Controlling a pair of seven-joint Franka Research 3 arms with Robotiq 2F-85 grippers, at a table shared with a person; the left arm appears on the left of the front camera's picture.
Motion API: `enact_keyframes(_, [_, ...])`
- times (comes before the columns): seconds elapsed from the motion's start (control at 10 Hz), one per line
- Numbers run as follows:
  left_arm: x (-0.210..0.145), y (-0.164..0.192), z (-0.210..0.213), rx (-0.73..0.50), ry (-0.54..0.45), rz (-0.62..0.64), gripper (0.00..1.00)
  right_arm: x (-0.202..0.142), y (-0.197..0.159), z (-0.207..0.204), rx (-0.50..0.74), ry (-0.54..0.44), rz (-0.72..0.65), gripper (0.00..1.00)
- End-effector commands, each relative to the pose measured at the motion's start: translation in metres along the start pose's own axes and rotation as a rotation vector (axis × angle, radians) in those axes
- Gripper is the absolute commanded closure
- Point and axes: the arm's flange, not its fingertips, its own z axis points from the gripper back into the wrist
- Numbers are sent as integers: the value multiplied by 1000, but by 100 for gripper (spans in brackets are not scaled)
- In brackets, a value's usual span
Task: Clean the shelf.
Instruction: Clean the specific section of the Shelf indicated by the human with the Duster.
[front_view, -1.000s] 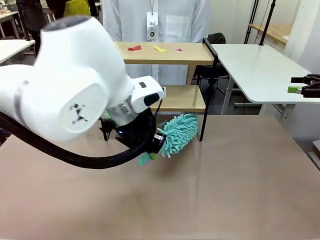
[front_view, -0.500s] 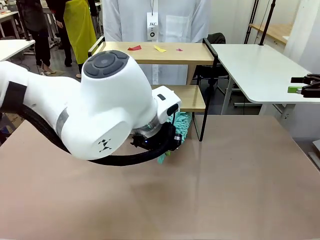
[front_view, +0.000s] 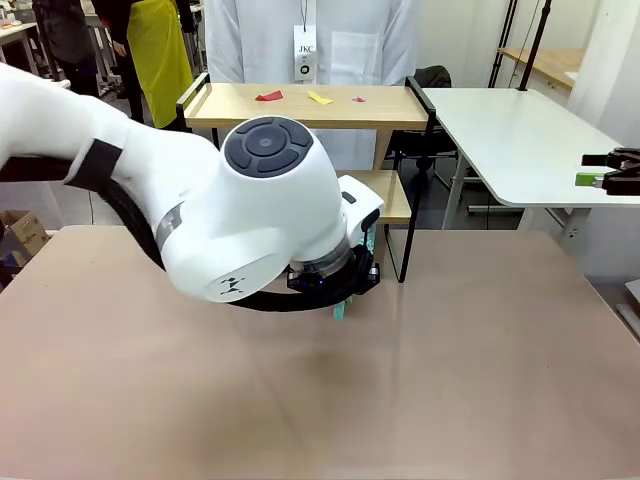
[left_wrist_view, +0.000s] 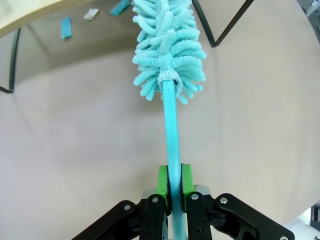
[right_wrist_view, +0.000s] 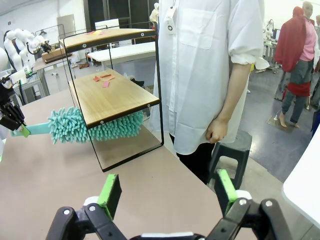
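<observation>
Change: pushing duster (left_wrist_view: 167, 45) head from open table (front_view: 480, 350) in under lower board (right_wrist_view: 107, 97); sweeping likely just starting.
Shelf (front_view: 300, 108): standing at table's far edge, before person (front_view: 250, 40); carrying scraps (front_view: 268, 96) on top board (front_view: 390, 108).
Left gripper (left_wrist_view: 170, 181): clamping duster handle.
Right gripper (right_wrist_view: 167, 190): gaping wide, holding nothing.
Writing: badge (front_view: 305, 52) reading "JKC".

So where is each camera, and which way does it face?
Front view: between the arms, facing across the table at the shelf and person; left arm in front.
Left wrist view: on the left wrist, along the left gripper, shut on the duster.
Right wrist view: on the right wrist, past the open right gripper to the shelf.
Both wrist views show the duster and the shelf.
</observation>
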Motion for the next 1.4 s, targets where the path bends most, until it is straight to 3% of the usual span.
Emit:
enact_keyframes(0.0, [7,-25,-31,12,-10,20,87,3,0,-1,-8,-3,5,0])
enact_keyframes(0.8, [-3,-41,-75,27,93,48,87,3,0,-1,-8,-3,5,0])
enact_keyframes(0.9, [-4,-23,-53,4,89,19,87,3,0,-1,-8,-3,5,0])
enact_keyframes(1.3, [-5,-27,-59,8,103,22,87,3,0,-1,-8,-3,5,0])
